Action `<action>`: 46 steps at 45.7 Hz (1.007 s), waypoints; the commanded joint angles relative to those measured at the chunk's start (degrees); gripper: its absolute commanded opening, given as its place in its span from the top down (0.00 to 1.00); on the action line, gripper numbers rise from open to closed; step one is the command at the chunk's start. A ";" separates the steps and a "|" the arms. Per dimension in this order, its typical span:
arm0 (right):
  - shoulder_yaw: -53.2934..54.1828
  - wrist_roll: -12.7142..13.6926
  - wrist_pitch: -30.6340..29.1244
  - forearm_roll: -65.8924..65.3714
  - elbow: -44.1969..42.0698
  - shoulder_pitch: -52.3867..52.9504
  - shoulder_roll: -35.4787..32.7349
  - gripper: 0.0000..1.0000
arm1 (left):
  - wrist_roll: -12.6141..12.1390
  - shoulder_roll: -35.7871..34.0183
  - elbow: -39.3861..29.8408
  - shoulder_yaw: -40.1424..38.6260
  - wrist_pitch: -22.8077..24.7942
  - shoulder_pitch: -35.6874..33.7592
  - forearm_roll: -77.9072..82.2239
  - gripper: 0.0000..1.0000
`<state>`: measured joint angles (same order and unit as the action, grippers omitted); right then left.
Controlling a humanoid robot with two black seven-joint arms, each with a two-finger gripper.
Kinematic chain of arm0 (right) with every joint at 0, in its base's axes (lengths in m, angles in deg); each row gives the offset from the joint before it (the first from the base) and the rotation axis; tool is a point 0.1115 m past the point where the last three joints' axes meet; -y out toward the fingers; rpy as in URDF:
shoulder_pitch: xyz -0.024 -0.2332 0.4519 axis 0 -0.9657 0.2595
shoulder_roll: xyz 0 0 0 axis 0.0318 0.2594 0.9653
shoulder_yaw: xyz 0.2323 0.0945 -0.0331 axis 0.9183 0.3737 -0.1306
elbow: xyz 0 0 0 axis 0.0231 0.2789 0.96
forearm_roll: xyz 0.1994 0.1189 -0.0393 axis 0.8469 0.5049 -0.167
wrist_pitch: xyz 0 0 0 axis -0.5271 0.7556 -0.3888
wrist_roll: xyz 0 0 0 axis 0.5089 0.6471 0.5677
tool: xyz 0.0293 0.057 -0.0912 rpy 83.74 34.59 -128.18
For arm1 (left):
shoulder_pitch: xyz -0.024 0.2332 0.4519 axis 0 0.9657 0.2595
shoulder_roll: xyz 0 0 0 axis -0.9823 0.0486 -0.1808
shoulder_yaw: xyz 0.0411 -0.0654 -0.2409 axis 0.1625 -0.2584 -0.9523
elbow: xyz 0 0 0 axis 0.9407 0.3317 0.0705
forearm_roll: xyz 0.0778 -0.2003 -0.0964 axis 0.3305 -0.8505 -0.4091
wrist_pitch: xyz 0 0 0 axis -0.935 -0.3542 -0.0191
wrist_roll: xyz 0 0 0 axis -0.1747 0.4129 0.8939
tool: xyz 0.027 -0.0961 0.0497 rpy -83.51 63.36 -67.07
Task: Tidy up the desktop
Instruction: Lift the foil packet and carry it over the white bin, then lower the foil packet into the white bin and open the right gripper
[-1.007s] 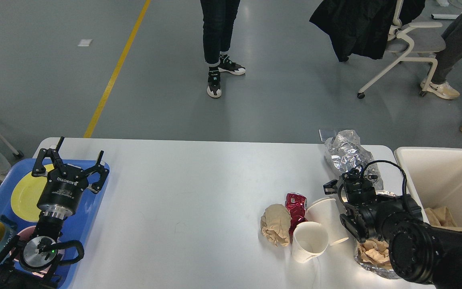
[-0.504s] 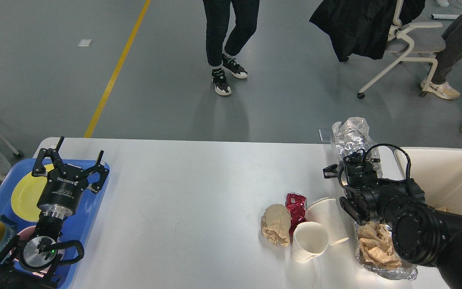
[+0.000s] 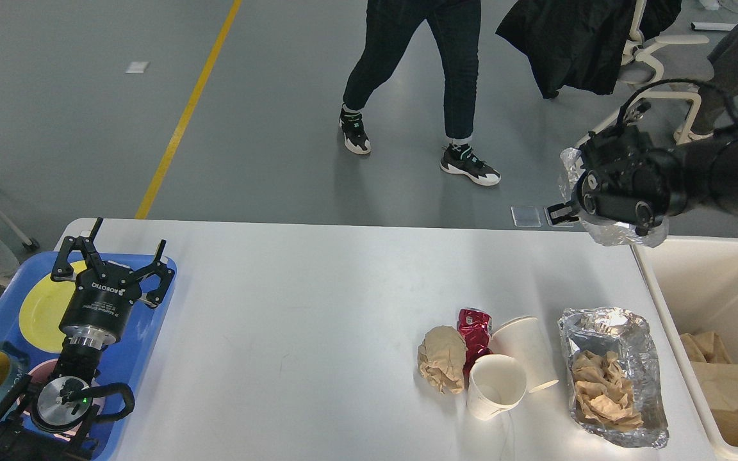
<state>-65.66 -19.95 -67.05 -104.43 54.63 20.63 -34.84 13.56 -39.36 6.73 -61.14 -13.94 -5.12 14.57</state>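
Two grippers logged. My left gripper point(image 3: 110, 256) stood spread wide over the blue tray point(image 3: 151, 320) at the left edge of the desktop point(image 3: 305, 307). My right gripper point(image 3: 590, 205) clamped crumpled foil point(image 3: 619, 232) beside the bin point(image 3: 715, 282).

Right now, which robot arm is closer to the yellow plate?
The left one. The left gripper hangs right over the yellow plate on the blue tray. The right gripper is far across the desktop, beside the white bin.

Black arms, left gripper point(image 3: 110, 258) marked ROBOTIQ, silver wrist ring, green light, looping black cables
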 commanded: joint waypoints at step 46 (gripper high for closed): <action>-27.83 -20.64 -8.14 0.24 30.25 32.27 -25.84 1.00 | 0.08 0.00 0.08 -0.01 0.00 0.09 0.00 0.04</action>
<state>-93.73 -41.71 -77.90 -104.02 87.26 55.90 -54.58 13.64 -39.36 6.81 -61.15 -13.94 -5.03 14.58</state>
